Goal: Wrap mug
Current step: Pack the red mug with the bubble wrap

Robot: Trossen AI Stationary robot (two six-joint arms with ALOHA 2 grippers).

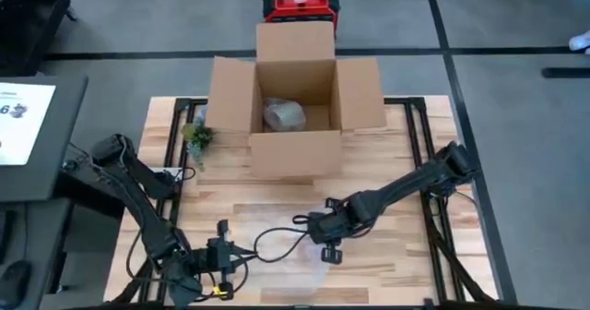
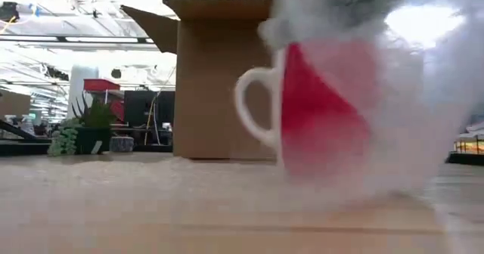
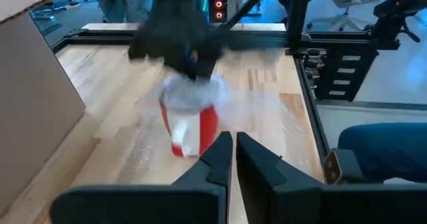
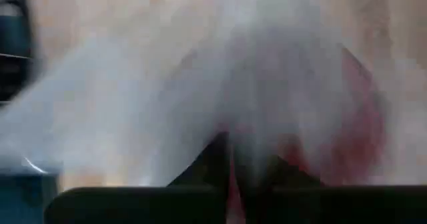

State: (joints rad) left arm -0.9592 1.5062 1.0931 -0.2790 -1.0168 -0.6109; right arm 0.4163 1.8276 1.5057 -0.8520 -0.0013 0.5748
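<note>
Pinching clear wrap over red mug, right tool

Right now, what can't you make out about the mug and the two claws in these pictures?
- Red and white ceramic mug: far side veiled by clear plastic wrap in the low view.
- Right claw: grip blurred; the wrap fills the right wrist view.
- Left claw: shut and empty, too small to confirm in the high view.

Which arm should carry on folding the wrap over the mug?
Right, probably. The right hand is already at the red and white ceramic mug, shut on the clear plastic bubble wrap covering it. The left hand, shut on nothing, sits back near the table's front edge.
</note>
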